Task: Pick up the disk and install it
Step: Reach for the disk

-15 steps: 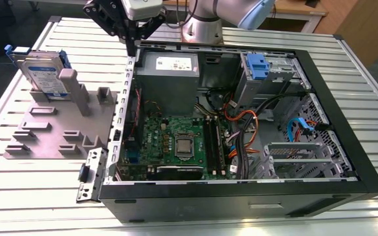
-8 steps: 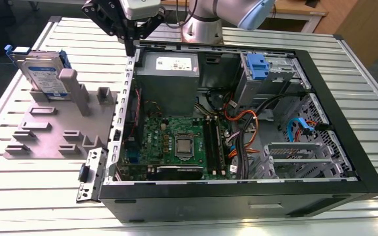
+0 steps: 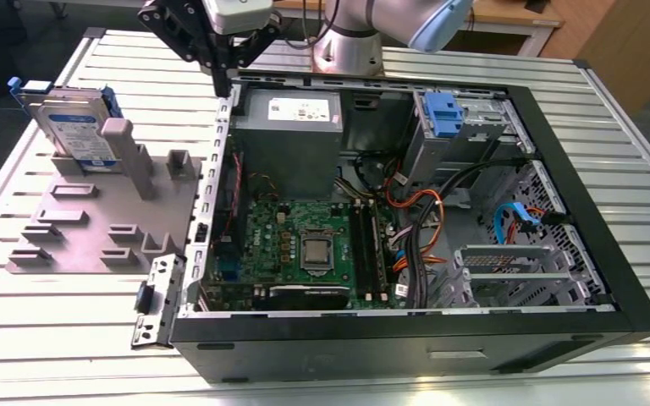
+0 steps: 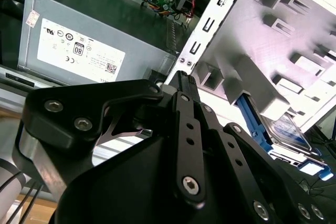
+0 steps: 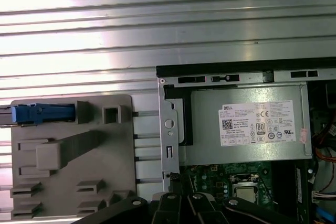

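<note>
The disk (image 3: 77, 127) stands upright on its edge in a slot of the grey plastic fixture (image 3: 88, 233), at the exterior view's left. It is silver with a white-and-blue label and blue rails. The second wrist view shows the disk (image 4: 286, 129) beyond the fingers, and the first wrist view shows the disk's blue rail (image 5: 42, 114) from above. My gripper (image 3: 223, 87) hangs over the back left corner of the open computer case, to the right of the disk and apart from it. Its black fingers meet at the tip, shut on nothing, as the gripper (image 4: 181, 76) also appears in the second wrist view.
The open black computer case (image 3: 415, 326) lies on the slatted metal table (image 3: 54, 330). Inside are a grey power supply box (image 3: 289, 127), the motherboard (image 3: 302, 245), cables, and a drive bay with a blue latch (image 3: 443, 114). The fixture has several raised posts (image 3: 133, 161).
</note>
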{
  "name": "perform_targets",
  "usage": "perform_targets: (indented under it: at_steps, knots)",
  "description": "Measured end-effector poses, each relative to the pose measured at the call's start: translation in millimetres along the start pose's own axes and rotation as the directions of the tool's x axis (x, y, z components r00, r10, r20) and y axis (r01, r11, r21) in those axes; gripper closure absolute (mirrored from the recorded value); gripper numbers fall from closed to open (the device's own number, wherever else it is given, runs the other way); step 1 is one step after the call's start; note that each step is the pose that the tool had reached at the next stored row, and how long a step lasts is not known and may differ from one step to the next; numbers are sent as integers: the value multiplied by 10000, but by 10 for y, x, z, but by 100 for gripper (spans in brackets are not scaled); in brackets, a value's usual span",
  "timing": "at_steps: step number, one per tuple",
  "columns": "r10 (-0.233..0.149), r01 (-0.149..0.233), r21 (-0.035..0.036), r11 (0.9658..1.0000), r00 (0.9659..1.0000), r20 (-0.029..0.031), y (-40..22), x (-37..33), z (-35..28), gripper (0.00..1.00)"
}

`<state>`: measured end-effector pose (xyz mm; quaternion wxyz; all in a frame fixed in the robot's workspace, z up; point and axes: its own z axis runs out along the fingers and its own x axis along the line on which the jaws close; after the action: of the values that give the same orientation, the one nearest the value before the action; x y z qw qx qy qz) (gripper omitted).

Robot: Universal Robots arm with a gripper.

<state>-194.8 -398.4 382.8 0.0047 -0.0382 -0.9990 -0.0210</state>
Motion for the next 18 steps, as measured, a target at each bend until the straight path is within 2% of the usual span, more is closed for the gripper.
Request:
perform_targets:
  at_steps: [9, 18]
  knots:
    - [0, 0, -1, 10000, 10000, 0, 5, 26, 1, 89]
    - [1, -1, 0, 10000, 10000, 0, 3, 110, 4, 89]
